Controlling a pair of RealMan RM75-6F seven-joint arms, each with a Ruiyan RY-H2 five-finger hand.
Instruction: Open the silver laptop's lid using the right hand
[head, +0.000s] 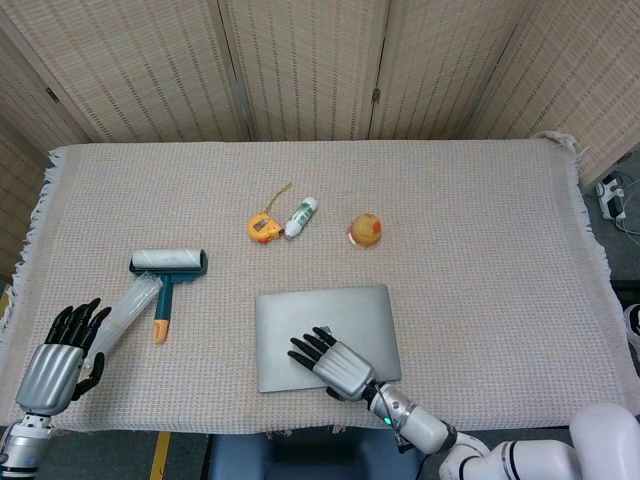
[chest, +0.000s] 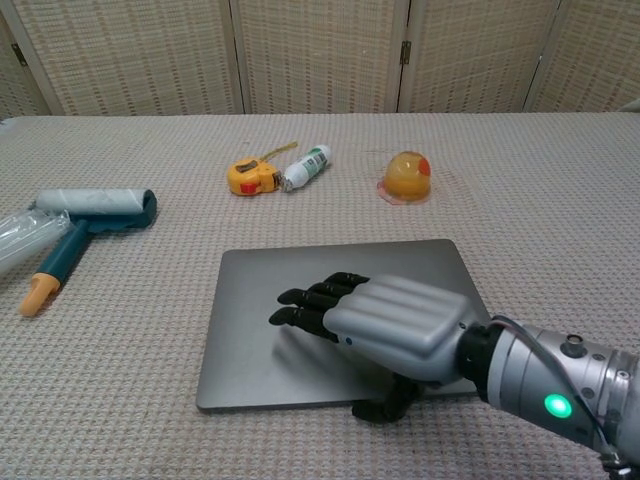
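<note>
The silver laptop (head: 320, 312) (chest: 300, 275) lies shut and flat near the table's front edge. My right hand (head: 335, 365) (chest: 385, 325) reaches over its front right part. The dark fingers (chest: 315, 300) stretch out just above the lid, and the thumb (chest: 385, 405) touches the laptop's front edge from below. The hand grips nothing that I can see. My left hand (head: 62, 350) hovers at the table's front left corner with fingers spread and nothing in it; only the head view shows it.
A teal lint roller (head: 168, 265) (chest: 90, 205) with an orange handle tip and a clear plastic sleeve (head: 130, 305) lie to the left. Behind the laptop sit a yellow tape measure (head: 264, 227), a white tube (head: 301, 216) and an orange-yellow round object (head: 366, 230).
</note>
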